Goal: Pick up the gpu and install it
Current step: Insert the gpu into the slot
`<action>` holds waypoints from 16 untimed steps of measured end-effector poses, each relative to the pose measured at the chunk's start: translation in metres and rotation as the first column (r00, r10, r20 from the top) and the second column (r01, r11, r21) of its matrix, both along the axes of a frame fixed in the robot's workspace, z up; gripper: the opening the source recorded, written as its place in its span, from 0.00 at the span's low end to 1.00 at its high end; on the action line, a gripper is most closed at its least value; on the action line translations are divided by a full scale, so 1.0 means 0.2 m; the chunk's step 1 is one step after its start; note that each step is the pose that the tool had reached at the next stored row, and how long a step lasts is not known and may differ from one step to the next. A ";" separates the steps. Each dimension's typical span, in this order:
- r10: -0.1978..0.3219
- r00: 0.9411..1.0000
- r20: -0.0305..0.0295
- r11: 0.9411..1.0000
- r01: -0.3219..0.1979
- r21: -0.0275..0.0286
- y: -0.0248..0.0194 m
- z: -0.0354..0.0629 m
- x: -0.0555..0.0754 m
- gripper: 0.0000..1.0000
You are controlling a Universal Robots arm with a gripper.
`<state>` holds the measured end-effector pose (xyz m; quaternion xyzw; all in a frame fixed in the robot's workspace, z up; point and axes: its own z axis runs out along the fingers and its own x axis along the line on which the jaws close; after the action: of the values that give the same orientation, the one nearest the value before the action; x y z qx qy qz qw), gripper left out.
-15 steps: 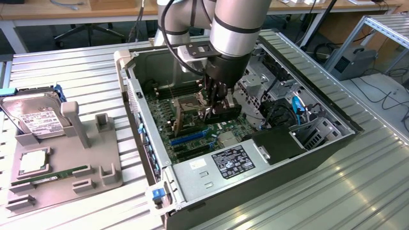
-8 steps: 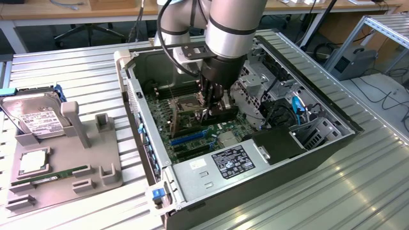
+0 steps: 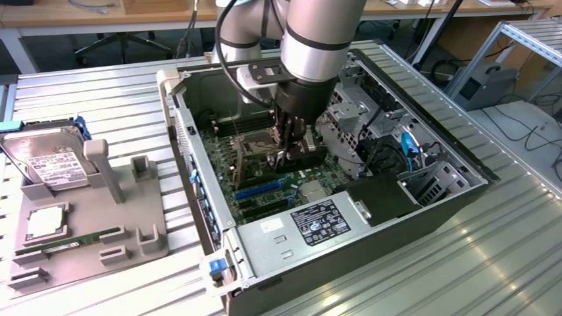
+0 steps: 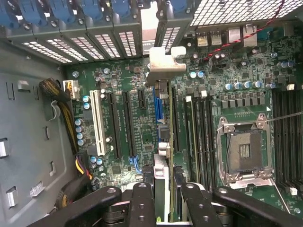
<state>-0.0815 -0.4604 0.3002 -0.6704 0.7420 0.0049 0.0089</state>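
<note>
Open PC case (image 3: 439, 197): gpu (image 4: 166, 142) clamped edge-on between hand (image 4: 163, 198) fingers.

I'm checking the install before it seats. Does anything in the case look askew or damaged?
Nothing stands out. The gpu is held edge-on between the gripper fingers, upright and running along the motherboard slots, its metal bracket at the rear openings. No bent or loose parts are visible.
</note>
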 end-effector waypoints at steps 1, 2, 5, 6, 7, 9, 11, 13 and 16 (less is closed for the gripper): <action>0.000 1.000 0.000 1.000 0.000 0.000 0.000 -0.001 0.00 0.27; 0.000 1.000 0.000 1.000 0.000 0.000 0.000 -0.004 0.00 0.27; 0.000 1.000 0.000 1.000 0.000 0.000 0.000 -0.007 0.00 0.27; 0.000 1.000 0.000 1.000 0.000 0.000 0.000 -0.009 0.00 0.27; 0.000 1.000 0.000 1.000 0.000 0.000 0.000 -0.011 0.00 0.27; 0.000 1.000 0.000 1.000 0.000 0.000 0.000 -0.013 0.00 0.27; 0.000 1.000 0.000 1.000 0.000 0.000 0.000 -0.017 0.00 0.27; 0.000 1.000 0.000 1.000 0.000 0.000 0.000 -0.021 0.00 0.27; 0.000 1.000 0.000 1.000 0.000 0.000 0.000 -0.026 0.00 0.27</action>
<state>-0.0825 -0.4604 0.2950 -0.6704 0.7419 0.0049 0.0089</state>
